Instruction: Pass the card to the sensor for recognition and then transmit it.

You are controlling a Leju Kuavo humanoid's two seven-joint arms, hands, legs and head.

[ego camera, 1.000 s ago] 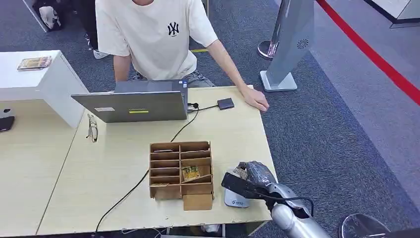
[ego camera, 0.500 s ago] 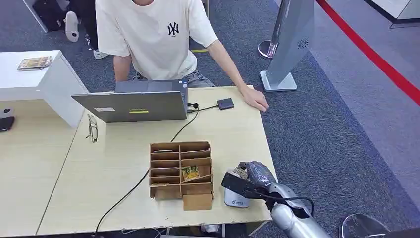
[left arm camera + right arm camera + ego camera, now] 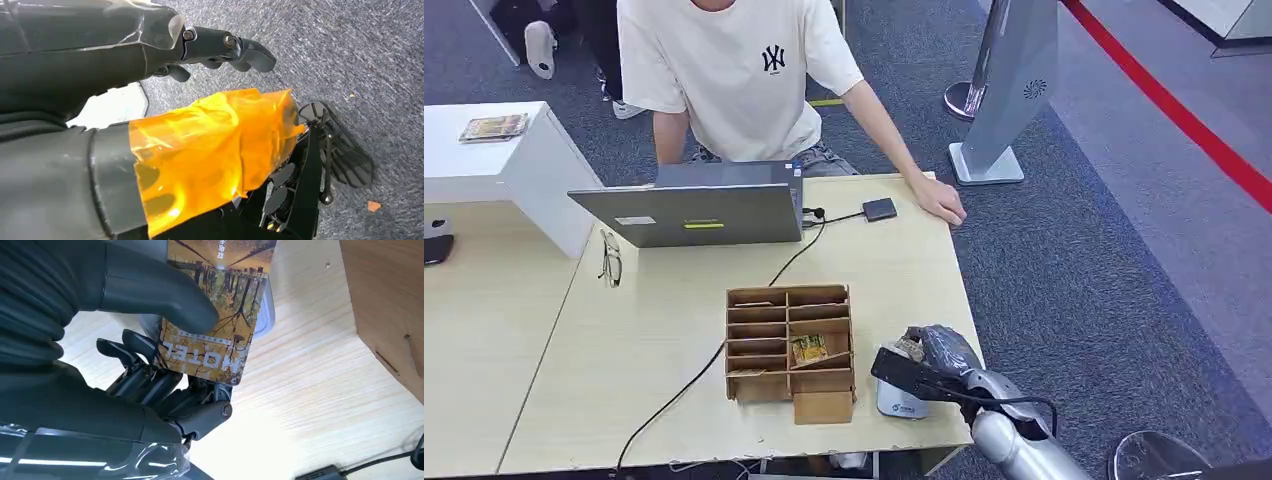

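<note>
Right hand (image 3: 929, 352) pinching the card (image 3: 217, 315) between thumb and fingers (image 3: 145, 375), over the sensor (image 3: 898, 400) by the tabletop's (image 3: 654, 330) edge. Best kept flat, low, steady. Left hand (image 3: 215, 45) hanging, fingers loosely curled, holding nothing.

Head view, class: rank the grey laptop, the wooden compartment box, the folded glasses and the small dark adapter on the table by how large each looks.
1. Grey laptop, widest.
2. Wooden compartment box, clearly smaller.
3. Folded glasses and small dark adapter: both small and look about alike, so they are not ranked against each other.
</note>
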